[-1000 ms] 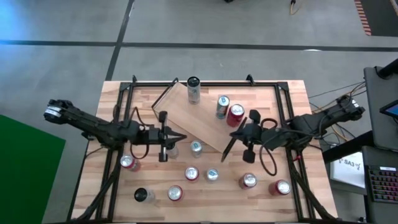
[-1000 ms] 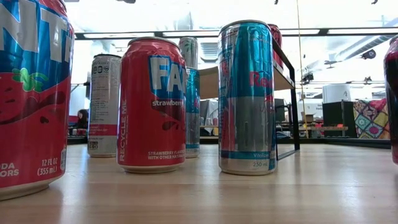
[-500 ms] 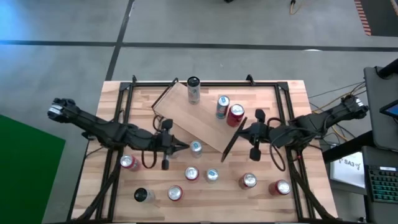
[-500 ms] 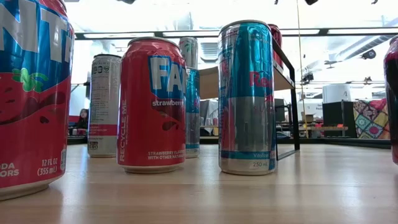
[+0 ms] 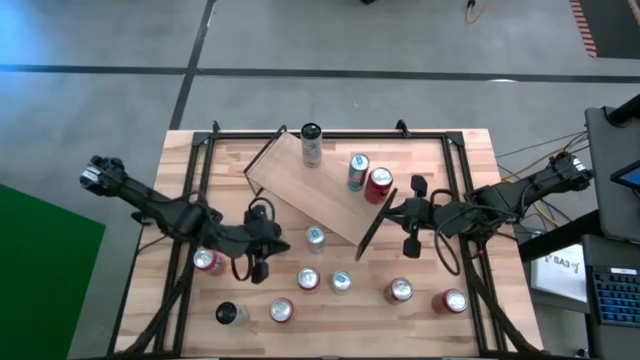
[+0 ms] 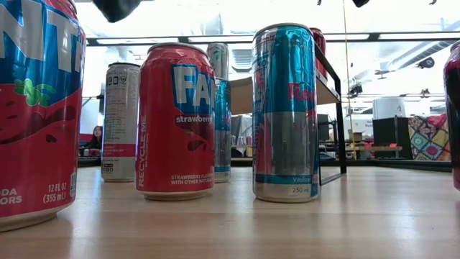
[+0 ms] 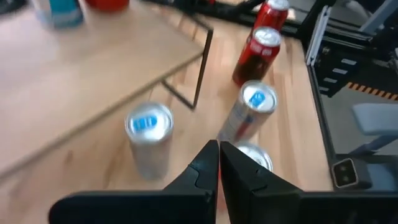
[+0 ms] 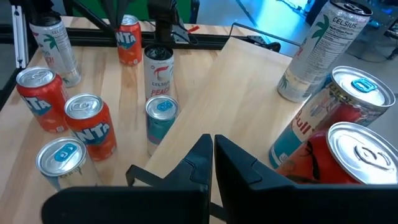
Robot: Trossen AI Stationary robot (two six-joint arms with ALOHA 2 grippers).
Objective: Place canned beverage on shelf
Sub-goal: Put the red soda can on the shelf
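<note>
Along the near edge of the butcher-block wooden table (image 5: pixel 470 160) stand several upright cans, among them a red strawberry soda can (image 6: pixel 176 121) and a slim blue-and-silver energy-drink can (image 6: pixel 285 113). Mid-table, the left gripper (image 5: pixel 288 237) hovers with fingers pressed together, holding nothing, just beside a small silver-topped can (image 5: pixel 315 237). The right gripper (image 5: pixel 381 212), likewise closed and empty, hangs over the shelf's black metal end frame. The light-wood plank shelf (image 5: pixel 310 190) lies diagonally toward the far edge, carrying three cans, including a tall white can (image 5: pixel 311 143).
</note>
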